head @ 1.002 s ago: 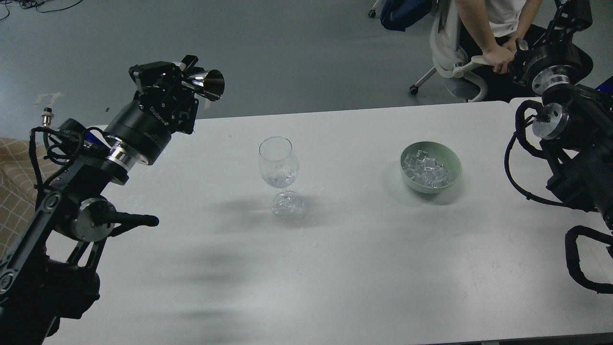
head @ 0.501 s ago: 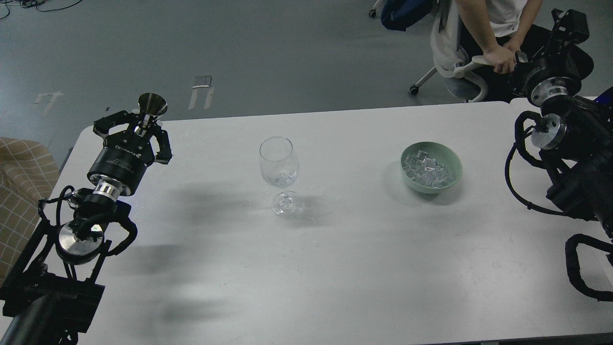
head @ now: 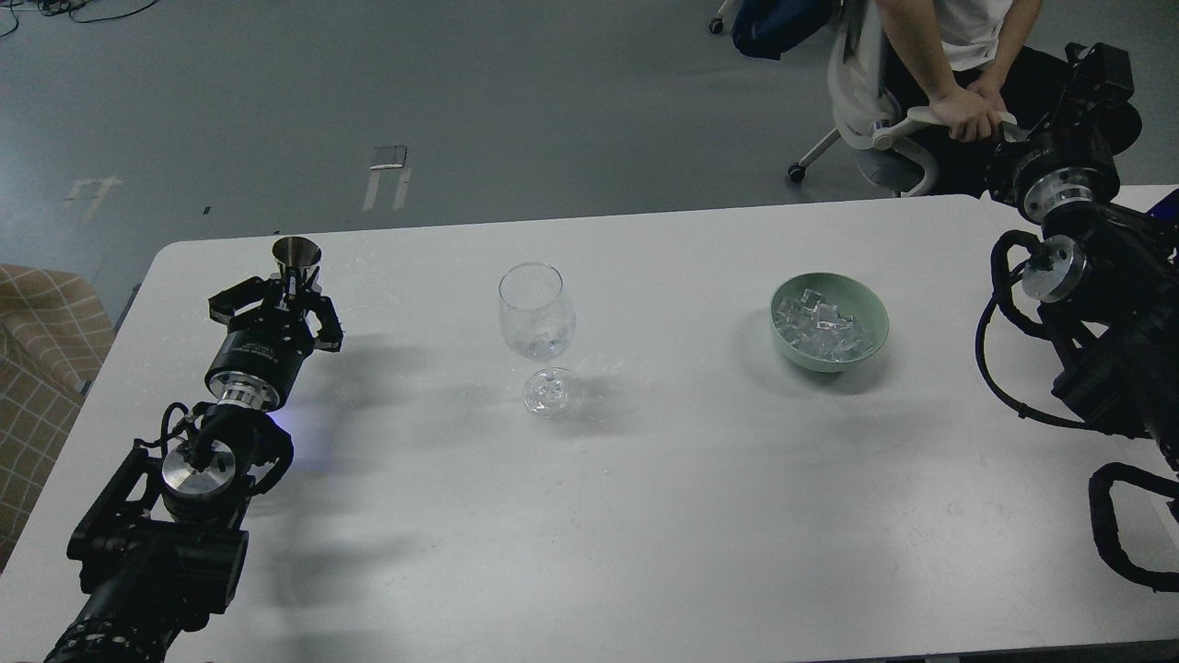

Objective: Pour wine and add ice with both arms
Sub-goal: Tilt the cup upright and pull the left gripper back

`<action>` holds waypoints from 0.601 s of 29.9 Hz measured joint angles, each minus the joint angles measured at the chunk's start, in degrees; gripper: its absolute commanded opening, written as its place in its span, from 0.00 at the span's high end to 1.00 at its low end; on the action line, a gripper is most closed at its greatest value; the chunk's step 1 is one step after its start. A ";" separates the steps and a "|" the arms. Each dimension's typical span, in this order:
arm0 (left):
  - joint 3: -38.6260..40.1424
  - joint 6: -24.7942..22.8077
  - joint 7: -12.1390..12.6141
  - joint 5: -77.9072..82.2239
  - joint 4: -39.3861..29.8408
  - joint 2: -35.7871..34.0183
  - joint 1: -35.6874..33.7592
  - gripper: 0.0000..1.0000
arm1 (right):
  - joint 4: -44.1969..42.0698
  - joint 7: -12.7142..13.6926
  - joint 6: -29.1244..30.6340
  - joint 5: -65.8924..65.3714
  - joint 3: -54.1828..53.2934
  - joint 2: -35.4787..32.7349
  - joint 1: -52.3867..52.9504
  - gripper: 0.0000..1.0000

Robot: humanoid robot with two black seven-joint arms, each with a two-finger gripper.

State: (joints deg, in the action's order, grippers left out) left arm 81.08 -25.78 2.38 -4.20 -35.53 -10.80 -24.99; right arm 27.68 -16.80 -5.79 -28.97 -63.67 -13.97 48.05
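Left arm: the black jointed left arm (head: 198, 460) reaches in over the near-left part of the white rectangular table (head: 645, 516).
Left gripper: the black claw-like left gripper (head: 287, 293) pinches a small shiny metal cone-shaped measuring cup (head: 296, 255), which stands upright, mouth up.
Right arm: the black right arm (head: 1096, 304) with looping cables sits at the right edge.
Right gripper: the right gripper (head: 1096, 69) is raised beyond the table; dark and end-on, so I cannot tell how its fingers stand.
Glass: a clear stemmed wine glass (head: 539, 336) stands upright mid-table.
Wine: a little clear colourless liquid (head: 539, 345) lies in the bottom of its bowl.
Ice: transparent glassy cubes (head: 822, 330) fill a pale green round bowl (head: 873, 318), well to the right of the glass.
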 measured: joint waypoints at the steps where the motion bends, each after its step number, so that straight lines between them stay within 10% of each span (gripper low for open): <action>1: 0.14 -0.12 0.00 -1.33 0.84 -0.01 -0.53 0.78 | -0.01 0.00 -0.12 -0.04 0.04 0.04 0.06 0.00; 18: 3.33 3.74 0.12 -10.42 7.56 1.19 -4.82 0.75 | 0.02 0.10 -1.87 -0.04 1.29 -0.95 -0.25 0.00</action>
State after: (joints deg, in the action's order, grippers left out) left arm 84.41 -22.04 2.50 -14.63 -27.97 -9.61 -29.81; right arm 27.70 -16.69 -7.66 -29.01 -62.39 -14.92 47.79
